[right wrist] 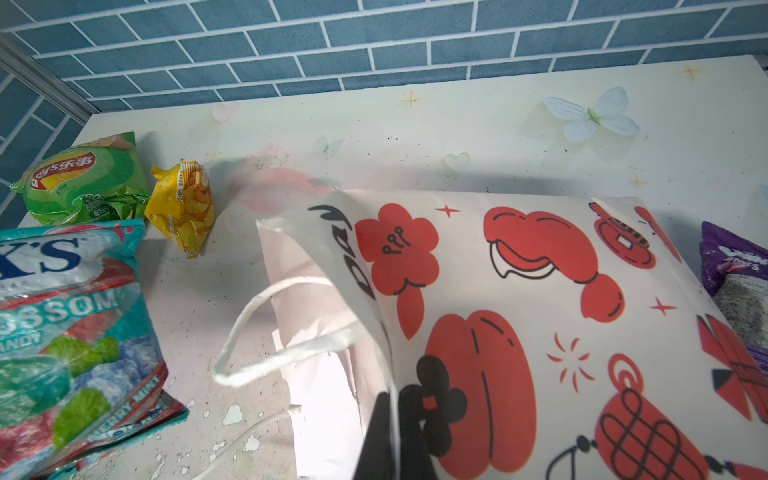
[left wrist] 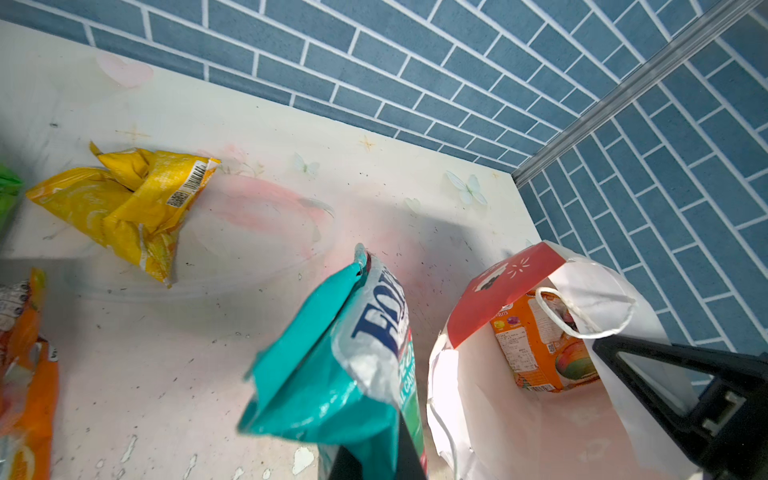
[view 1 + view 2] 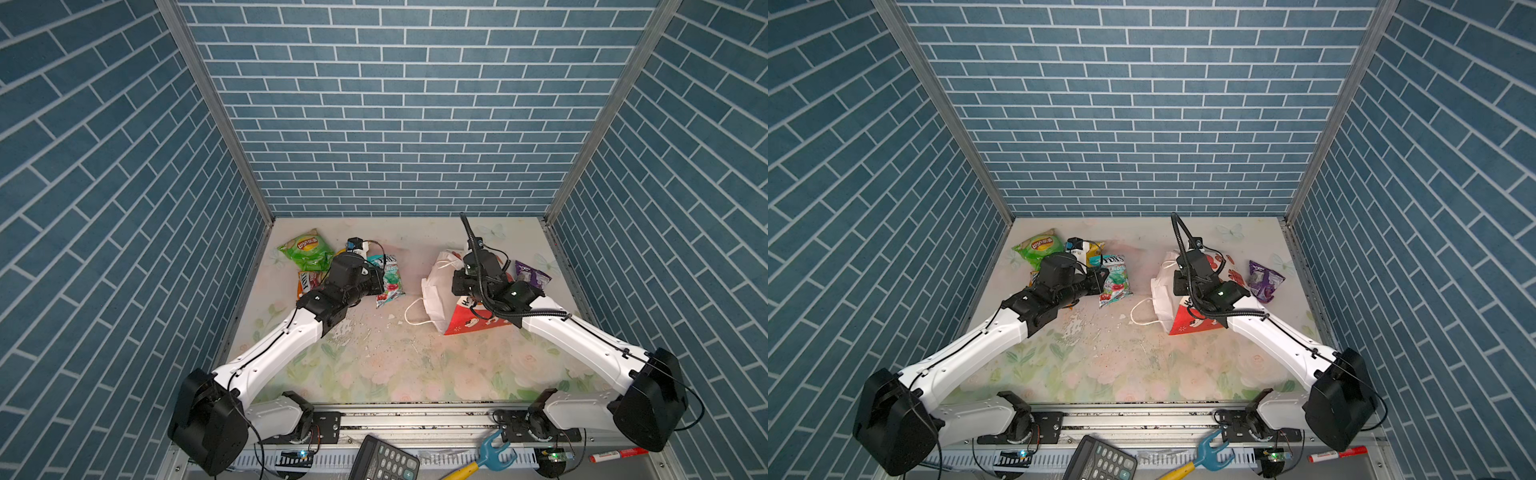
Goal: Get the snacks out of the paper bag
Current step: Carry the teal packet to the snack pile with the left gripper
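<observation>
Reaching forward, left claw [image 2: 376, 451] pinching teal packet [image 2: 328, 374], right claw [image 1: 392, 436] gripping paper bag [image 1: 498, 270]

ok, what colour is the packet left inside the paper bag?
The orange packet, with a fruit print, lies inside the paper bag. It shows best in the left wrist view.

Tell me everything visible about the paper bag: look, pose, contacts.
The paper bag is white paper with red cartoon prints, a red side panel and white cord handles. It is tilted on the table, mouth open up and toward the centre. An orange packet sits deep inside. The right gripper is shut on its mouth rim. A purple packet lies beside it.
</observation>
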Available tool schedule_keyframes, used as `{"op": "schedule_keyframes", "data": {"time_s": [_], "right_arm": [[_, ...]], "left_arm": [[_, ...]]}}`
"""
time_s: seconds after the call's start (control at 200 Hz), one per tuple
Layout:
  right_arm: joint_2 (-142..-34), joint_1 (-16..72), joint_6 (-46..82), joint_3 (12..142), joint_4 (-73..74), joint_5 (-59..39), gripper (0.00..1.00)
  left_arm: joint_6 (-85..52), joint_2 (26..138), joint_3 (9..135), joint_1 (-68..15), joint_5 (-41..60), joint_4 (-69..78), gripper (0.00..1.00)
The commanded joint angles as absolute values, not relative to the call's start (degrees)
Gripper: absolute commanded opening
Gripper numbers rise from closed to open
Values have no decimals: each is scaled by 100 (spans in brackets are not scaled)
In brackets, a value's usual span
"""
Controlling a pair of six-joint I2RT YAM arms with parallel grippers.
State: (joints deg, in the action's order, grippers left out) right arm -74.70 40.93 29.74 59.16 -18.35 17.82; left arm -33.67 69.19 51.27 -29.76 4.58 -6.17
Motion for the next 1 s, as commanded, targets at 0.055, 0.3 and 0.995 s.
{"op": "schedule_keyframes", "data": {"time_s": [0.055,0.3,0.995], "right_arm": [[-7260,4078,3025,5850,-1691,1907,0],[-7243,4080,2959,5913,-1646,1846,0],[-7302,4071,2674,6089,-1803,1725,0]], "left_arm": [[-3434,6671,5154,-2526,710,-668,0],[-3391,6412,5273,-1725,829,-1264,0],[-3237,7672,5664,-501,461,-1015,0]]}}
